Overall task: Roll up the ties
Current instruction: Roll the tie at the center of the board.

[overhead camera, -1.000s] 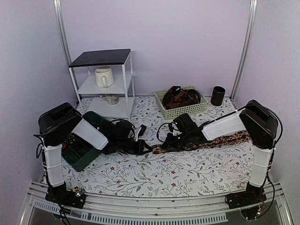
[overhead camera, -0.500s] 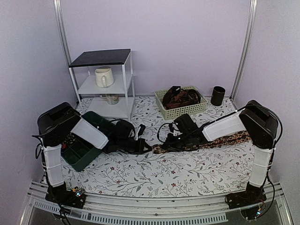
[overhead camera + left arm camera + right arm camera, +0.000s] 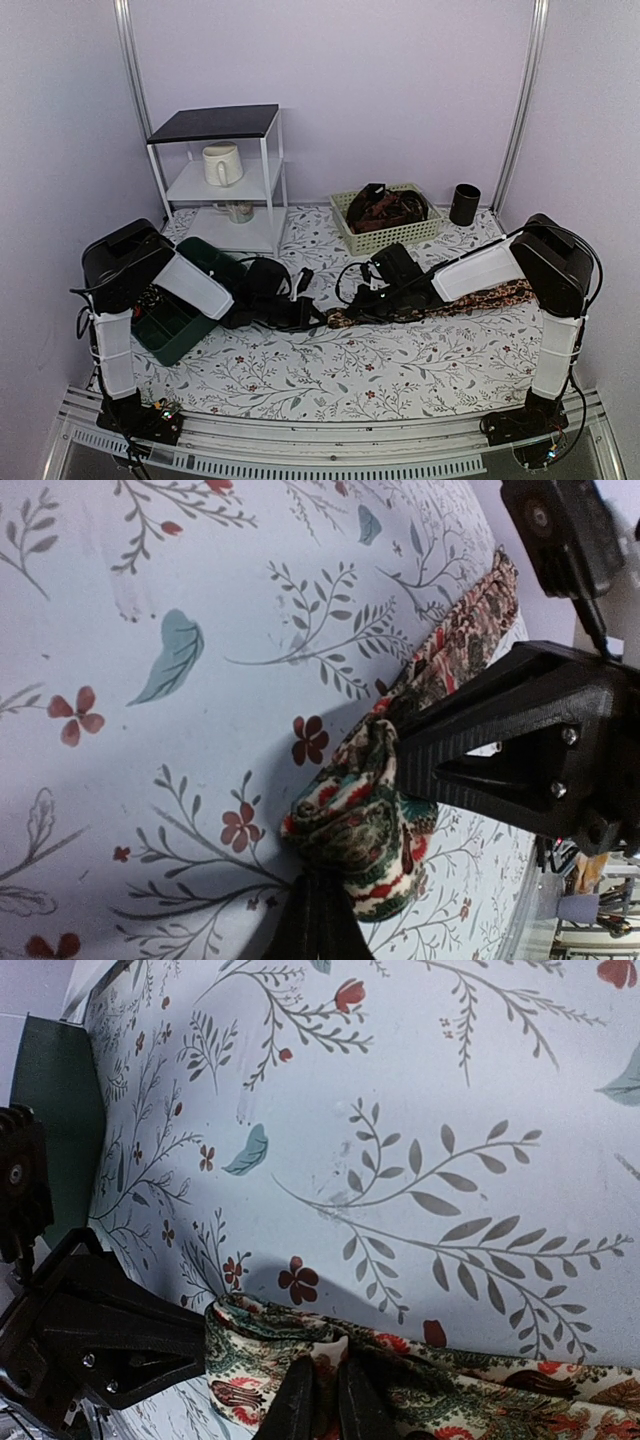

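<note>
Left claw (image 3: 316, 885) pinches the bunched tie (image 3: 358, 815).

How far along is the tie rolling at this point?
Early. No finished coil shows on the table. In hand: the left gripper and right gripper both pinch the bunched end of one tie, with only a first turn formed; the rest lies flat toward the right. Left: rolling that length, then the ties heaped in the basket.

Soft, even light with faint shadows and no glare; wrist views are sharp mid-frame, blurring at near edges
</note>
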`<move>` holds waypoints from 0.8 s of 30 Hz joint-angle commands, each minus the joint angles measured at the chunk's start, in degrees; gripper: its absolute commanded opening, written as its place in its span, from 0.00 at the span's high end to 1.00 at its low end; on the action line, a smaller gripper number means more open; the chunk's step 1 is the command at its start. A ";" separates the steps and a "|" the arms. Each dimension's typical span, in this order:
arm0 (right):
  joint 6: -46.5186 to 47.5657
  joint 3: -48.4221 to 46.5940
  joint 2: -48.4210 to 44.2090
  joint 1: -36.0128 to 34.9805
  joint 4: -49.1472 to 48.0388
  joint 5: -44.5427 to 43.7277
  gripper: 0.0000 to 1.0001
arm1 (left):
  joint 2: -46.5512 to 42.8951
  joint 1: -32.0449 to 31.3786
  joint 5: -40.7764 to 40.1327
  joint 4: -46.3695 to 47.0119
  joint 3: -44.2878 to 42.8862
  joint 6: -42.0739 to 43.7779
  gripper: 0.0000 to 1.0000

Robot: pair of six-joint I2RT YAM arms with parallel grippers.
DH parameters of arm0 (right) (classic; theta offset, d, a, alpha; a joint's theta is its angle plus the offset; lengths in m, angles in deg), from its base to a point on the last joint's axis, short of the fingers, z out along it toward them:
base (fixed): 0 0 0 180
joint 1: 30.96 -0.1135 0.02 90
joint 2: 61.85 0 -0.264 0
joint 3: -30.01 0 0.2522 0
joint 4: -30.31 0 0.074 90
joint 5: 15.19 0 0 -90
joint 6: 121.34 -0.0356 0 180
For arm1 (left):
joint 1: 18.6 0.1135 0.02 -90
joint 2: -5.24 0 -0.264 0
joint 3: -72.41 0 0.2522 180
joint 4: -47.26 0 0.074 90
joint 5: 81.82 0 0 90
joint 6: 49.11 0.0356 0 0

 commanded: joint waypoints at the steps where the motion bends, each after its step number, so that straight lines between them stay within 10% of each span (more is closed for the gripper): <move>1: -0.25 1.78 -0.98 0.41 2.29 -1.93 0.88 | 3.34 -1.11 2.85 -2.26 1.28 -1.49 1.00; 24: 0.41 3.03 -2.17 0.71 1.03 -1.48 0.92 | 1.72 0.43 7.00 11.57 -0.26 -2.83 1.00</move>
